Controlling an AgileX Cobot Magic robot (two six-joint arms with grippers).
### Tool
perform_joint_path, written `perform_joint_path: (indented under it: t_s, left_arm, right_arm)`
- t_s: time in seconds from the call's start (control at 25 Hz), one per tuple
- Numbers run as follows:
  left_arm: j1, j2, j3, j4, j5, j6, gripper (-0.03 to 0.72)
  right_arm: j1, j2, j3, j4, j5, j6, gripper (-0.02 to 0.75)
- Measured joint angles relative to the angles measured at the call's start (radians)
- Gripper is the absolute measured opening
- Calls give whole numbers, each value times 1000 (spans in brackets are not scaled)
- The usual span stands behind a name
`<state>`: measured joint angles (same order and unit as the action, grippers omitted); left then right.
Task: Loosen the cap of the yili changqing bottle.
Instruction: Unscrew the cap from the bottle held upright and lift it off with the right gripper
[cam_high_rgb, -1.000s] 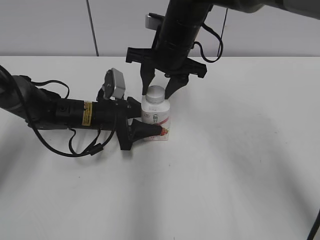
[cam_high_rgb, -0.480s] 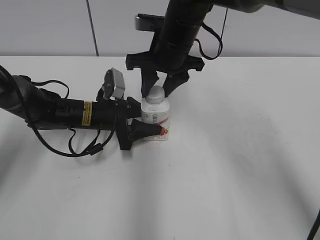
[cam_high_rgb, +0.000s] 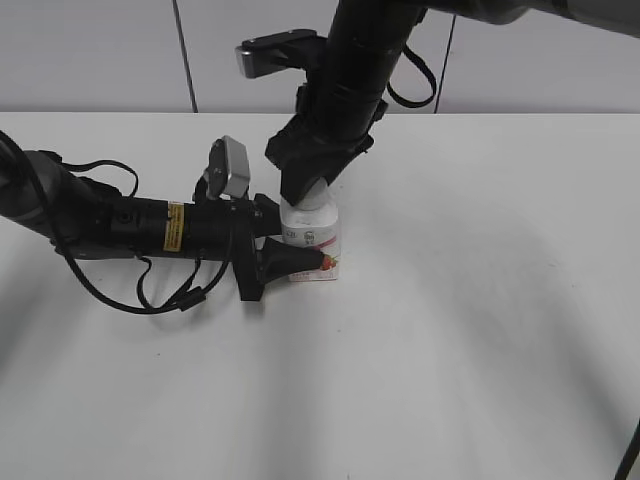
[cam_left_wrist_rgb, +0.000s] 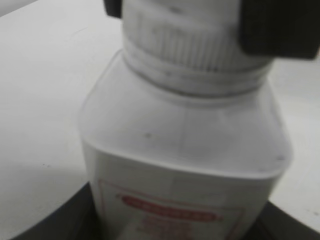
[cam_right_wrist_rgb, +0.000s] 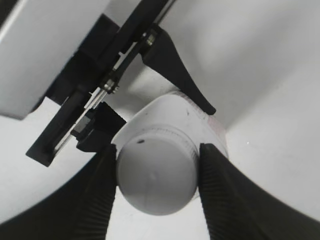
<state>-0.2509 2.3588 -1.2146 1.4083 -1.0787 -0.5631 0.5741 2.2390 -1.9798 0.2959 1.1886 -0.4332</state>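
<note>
The yili changqing bottle stands upright on the white table, small, white and squarish with a pink-red label. My left gripper reaches in from the left and is shut on the bottle's body; its near finger lies across the label. In the left wrist view the bottle fills the frame. My right gripper comes down from above and mostly hides the cap. The right wrist view shows the round white cap with the ribbed pads pressed against both of its sides. The ribbed cap also shows in the left wrist view.
The left arm lies low across the table with a black cable looped in front of it. The right arm drops steeply from the upper right. A pale wall runs behind the table's far edge.
The right wrist has turned about the cap, its fingers swinging from a side-by-side stance to a slanted one and its camera moving left. Bottle and left arm have stayed put.
</note>
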Motion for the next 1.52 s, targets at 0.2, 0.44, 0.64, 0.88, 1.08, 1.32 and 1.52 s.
perform_joint_path:
  t_s: [0.2,0.44,0.64,0.88,1.08,1.32,1.52]
  left_arm:
    - [0,0,0,0,-1,2,386]
    - [0,0,0,0,-1,3,385]
    - [-1,0,0,-2,5,3,384]
    - [-2,0,0,-6,9,1,382]
    - [-2,0,0,-6,9,0,379]
    - [-2,0,0,-6,9,0,379]
    - [-2,0,0,-6,9,0,379]
  right_arm:
    - [0,0,0,4,1,-168,396]
    - [3,0,0,-21,4,-302,396]
    - [5,0,0,-64,11,-402,396]
    - [7,0,-2,-89,12,-507,392]
    - [7,0,-2,-89,12,-559,392]
    - [7,0,-2,-89,12,-566,391]
    - [7,0,-2,-89,12,-568,399]
